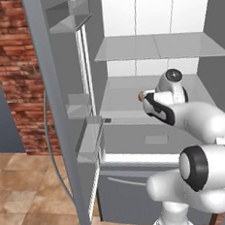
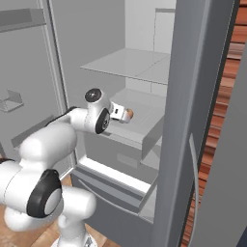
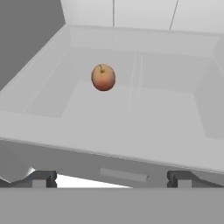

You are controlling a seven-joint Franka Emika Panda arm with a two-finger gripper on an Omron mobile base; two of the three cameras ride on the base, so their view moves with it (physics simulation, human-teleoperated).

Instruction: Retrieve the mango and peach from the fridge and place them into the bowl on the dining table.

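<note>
Mango [image 3: 103, 77], as you can judge it from the yellow-green top and red blush below, sits alone on a white glass shelf [image 3: 131, 113] inside the fridge [image 1: 65, 109], toward the back and apart from the side walls; the hand view is a bit soft, so treat the fruit's identity as likely rather than certain. Your end effector [image 3: 112, 178] stands with its jaws wide apart and nothing between them, short of the shelf's front lip and pointed at the fruit. In both base views the arm reaches through the open fridge doors at mid-shelf height, with the fruit [image 2: 128, 114] just past the hand. Progress, as you should log it: fridge opened, approach under way, no fruit grasped. Left to do: grasp this fruit, carry it to the bowl, then fetch the peach likewise.
</note>
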